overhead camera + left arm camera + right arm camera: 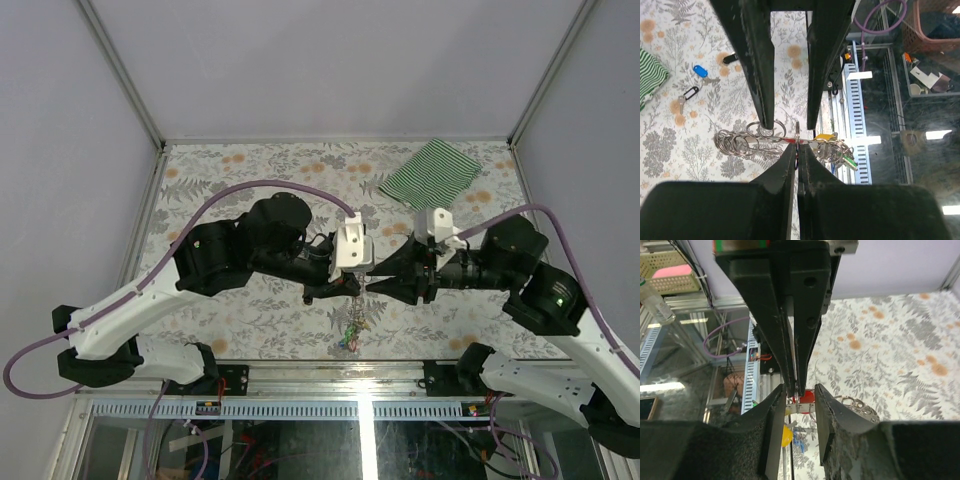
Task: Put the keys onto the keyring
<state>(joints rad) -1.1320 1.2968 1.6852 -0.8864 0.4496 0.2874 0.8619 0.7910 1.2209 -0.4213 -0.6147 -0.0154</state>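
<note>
Both grippers meet nose to nose above the middle of the desk's near edge, and the keyring (pixel 740 143) is strung between them. The left gripper (pixel 797 156) is clenched on it, tips pinched together right on the coiled metal, with the links trailing off to either side. The right gripper (pixel 788 125) comes in from the opposite side with its jaws standing apart, tips just at the ring. Whether they actually touch it, I cannot tell. From the right wrist, that gap frames the ring, with the left gripper's closed tips just above.

Under the meeting point, the hanging keys (pixel 351 330) dangle off the ring in a small bunch just inside the near edge, showing yellow and green tags. Other keys lie loose on the desk: a blue-tagged key (pixel 700 71) and a black-tagged key (pixel 690 92), both nearer the cloth than the ring in the left wrist view.

The desk (pixel 250 320) wears a grey leafy print with orange blossoms. A green-striped cloth (pixel 430 170) lies by the far right corner. Pale lilac walls (pixel 330 60) box in three sides, and a white slotted cable duct (pixel 300 408) runs just beyond the near edge.

The left arm rises from the near left corner, elbow up, forearm running toward the middle. The right arm mirrors it from the near right corner. The right wrist is nearly level, the left tilted downward, fingers pointing at each other.
</note>
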